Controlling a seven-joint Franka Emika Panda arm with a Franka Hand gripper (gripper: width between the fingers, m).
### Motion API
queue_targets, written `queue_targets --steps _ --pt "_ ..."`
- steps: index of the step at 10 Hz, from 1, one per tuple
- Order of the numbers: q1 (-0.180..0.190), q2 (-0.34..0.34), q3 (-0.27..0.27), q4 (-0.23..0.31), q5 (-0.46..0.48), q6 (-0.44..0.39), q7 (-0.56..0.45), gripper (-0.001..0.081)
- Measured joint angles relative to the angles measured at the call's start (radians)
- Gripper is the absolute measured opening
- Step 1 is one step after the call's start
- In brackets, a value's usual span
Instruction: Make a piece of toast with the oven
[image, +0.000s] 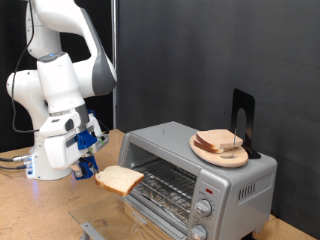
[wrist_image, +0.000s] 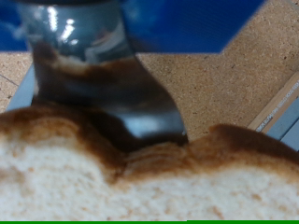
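Cream-faced, tan-crusted piece of toast (image: 119, 179) held by crust edge between fingers of gripper (image: 92, 167), at exterior view's left of boxy silver-grey countertop oven (image: 196, 177), beside open front with wire rack (image: 165, 186) visible. Wrist view: dark finger (wrist_image: 131, 103) clamped over browned crust, porous crumb below. Slice judged light, soft, crumbly; best pinched gently near stiffer crust. More sliced bread (image: 222, 142) seen on round wooden plate (image: 204, 152) atop oven. Chipboard tabletop (image: 40, 212) below. Round knobs (image: 203, 208) on front panel.
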Motion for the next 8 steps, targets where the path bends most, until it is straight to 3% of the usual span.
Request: queue_targets --steps 5,8 --pt "0.001 0.023 -0.006 0.047 -0.064 -0.109 -0.235 0.0400" --pt "0.000 0.088 -0.004 0.115 -0.099 -0.129 -0.232 0.0400"
